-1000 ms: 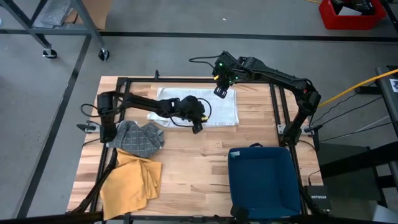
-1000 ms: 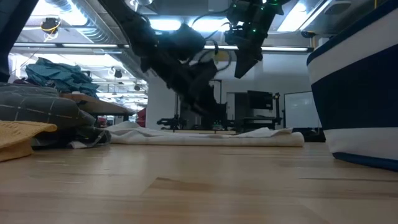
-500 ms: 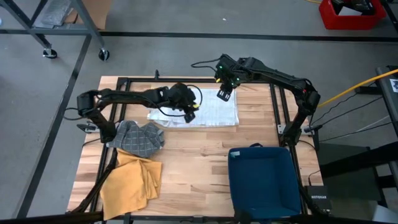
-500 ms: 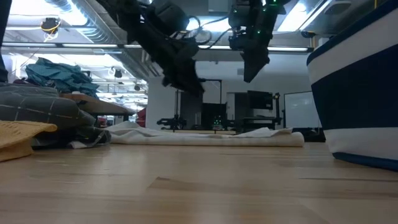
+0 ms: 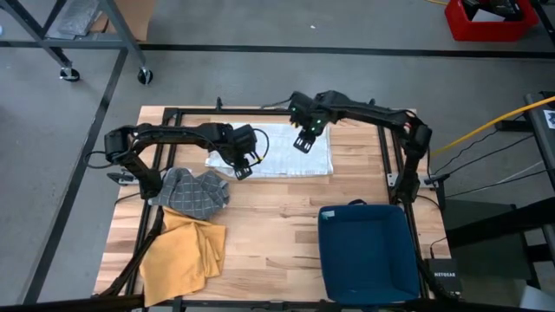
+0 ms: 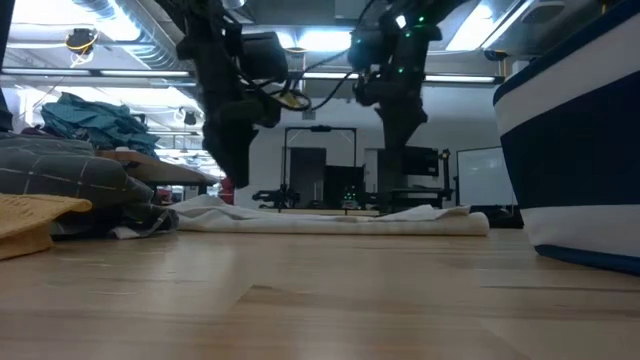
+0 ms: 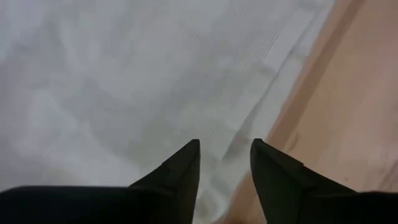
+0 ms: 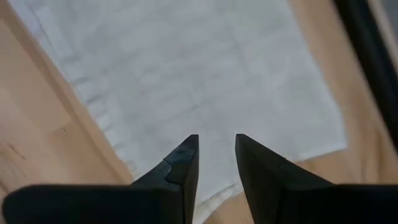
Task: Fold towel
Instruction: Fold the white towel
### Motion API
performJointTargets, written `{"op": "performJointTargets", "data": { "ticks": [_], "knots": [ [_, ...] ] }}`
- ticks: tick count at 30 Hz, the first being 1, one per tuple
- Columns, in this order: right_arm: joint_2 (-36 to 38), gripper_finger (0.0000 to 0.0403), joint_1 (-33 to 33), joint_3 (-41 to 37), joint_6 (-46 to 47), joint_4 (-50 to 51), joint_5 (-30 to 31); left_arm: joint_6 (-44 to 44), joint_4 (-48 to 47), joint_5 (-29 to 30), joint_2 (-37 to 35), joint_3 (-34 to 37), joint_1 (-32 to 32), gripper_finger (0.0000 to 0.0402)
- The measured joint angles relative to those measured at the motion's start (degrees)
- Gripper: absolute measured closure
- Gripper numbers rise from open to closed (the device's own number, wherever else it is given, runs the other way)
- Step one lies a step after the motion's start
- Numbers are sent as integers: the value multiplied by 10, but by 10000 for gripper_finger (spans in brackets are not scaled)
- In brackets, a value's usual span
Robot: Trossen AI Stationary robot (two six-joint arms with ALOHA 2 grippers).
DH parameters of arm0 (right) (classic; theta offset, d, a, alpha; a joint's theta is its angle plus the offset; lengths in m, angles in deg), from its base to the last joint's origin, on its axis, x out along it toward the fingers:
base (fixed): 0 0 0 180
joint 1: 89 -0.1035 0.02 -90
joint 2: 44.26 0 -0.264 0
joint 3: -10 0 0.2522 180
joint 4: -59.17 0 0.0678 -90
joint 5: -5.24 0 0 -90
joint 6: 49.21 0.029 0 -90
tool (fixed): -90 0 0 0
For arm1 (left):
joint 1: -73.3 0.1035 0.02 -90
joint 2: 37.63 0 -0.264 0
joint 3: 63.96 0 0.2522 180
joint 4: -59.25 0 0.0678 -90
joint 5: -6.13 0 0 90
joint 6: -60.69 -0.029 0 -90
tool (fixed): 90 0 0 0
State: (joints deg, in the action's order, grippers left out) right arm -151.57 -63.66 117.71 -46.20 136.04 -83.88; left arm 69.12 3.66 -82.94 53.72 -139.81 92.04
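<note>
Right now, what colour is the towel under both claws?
White towel; the high view shows it best.

Wooden table [image 5: 277,217] bearing a white towel [image 5: 277,154] spread flat near its far edge, with the left gripper [image 5: 243,170] over the towel's left part and the right gripper [image 5: 301,142] over its right part. Grey checked cloth [image 5: 192,191] crumpled at the table's left, touching a yellow cloth [image 5: 182,251] at the near left corner. Dark blue bin [image 5: 368,251] at the near right.

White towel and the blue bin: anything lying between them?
No. High view shows only bare wood between the towel and the bin.
</note>
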Motion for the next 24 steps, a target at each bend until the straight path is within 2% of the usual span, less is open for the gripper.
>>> {"op": "performJointTargets", "data": {
  "ticks": [10,15,19,24],
  "knots": [
    [-33,396,-14,0,-3,0,26,-4,-27,0,0,0,0,357],
    [-33,384,-10,0,-5,3,51,-28,-56,0,0,0,0,397],
    [-49,396,-7,0,-4,12,78,-14,-35,0,-1,20,-2,395],
    [-77,392,-6,0,10,24,56,16,-21,10,-1,57,-7,399]
  ]
}}
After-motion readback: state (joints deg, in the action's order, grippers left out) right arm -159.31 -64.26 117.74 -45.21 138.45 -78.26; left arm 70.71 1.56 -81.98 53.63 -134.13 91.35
